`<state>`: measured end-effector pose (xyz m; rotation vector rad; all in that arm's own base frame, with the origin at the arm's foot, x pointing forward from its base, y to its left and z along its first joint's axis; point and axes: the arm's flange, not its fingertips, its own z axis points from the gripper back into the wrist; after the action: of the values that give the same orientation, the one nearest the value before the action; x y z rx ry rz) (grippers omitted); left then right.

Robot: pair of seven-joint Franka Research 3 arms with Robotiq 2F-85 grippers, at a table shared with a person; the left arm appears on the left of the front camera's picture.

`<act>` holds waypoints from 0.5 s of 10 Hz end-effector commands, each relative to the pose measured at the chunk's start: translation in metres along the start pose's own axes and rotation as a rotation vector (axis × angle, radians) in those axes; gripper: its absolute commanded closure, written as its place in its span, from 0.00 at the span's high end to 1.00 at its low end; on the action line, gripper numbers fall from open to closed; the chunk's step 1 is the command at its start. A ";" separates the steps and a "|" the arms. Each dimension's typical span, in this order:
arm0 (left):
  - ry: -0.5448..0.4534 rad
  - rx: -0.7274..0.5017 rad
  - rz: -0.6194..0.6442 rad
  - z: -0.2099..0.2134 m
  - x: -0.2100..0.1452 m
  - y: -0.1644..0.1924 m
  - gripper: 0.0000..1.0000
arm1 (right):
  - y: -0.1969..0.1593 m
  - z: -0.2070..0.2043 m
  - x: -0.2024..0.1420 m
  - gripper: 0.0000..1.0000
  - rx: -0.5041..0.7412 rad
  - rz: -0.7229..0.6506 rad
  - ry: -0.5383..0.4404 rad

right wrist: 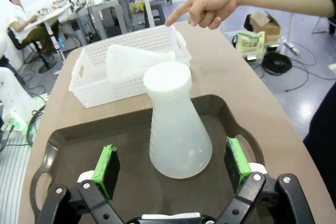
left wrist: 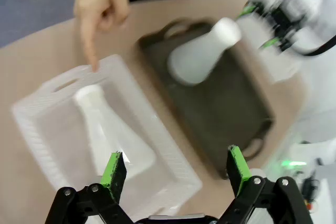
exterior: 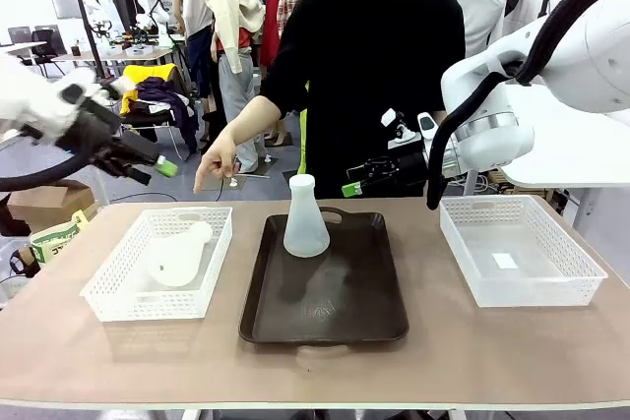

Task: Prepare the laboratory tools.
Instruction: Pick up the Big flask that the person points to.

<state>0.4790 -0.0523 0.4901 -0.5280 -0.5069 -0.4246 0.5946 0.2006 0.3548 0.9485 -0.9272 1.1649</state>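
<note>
One frosted-white conical flask (exterior: 305, 218) stands upright at the far end of the dark brown tray (exterior: 325, 317). A second flask (exterior: 182, 255) lies on its side in the left white basket (exterior: 113, 292). My left gripper (exterior: 153, 171) hangs open above and left of that basket; the lying flask (left wrist: 107, 129) is well below its fingers. My right gripper (exterior: 364, 179) hovers open just beyond the tray's far right corner, level with the upright flask's neck. The upright flask (right wrist: 176, 124) stands ahead of that gripper's (right wrist: 171, 161) fingers, untouched. A person's hand (exterior: 212, 169) points a finger down at the left basket's far edge.
An empty white mesh basket (exterior: 517, 253) stands at the right of the table. The person stands at the far edge behind the tray. Bare tabletop (exterior: 315, 371) runs along the front edge.
</note>
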 end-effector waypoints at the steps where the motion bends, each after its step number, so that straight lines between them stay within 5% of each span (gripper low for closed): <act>1: 0.197 0.187 -0.048 -0.027 0.027 -0.005 1.00 | -0.002 -0.002 0.000 1.00 -0.001 0.006 0.002; 5: 0.458 0.282 -0.028 -0.087 0.053 -0.011 1.00 | -0.002 -0.002 0.000 1.00 -0.001 0.006 0.002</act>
<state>0.5292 -0.1164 0.4464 -0.1160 -0.1929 -0.4840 0.5948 0.2006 0.3546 0.9486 -0.9271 1.1649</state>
